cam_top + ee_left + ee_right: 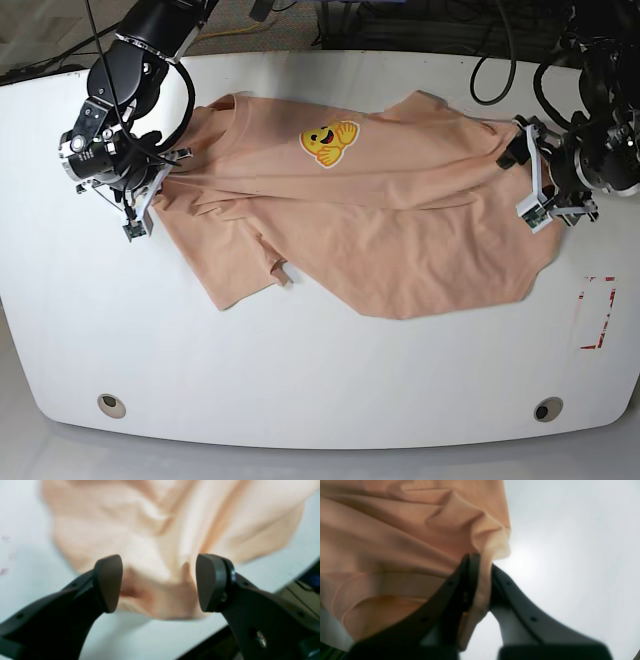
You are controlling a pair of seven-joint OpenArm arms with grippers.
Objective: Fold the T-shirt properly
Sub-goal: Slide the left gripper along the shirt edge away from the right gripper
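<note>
surface: white table with rounded corners, two round holes near front edge | marks: red tape outline | beyond: dark cables lay behind

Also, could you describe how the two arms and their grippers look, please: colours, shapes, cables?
Both arms are black with silver-grey joint rings. The left gripper has two dark curved fingers that end in rounded, matte oval pads, with small screw holes along them. The right gripper has the same dark curved fingers. In the base view, black cables loop near both arms, and each gripper shows a small white part.
</note>
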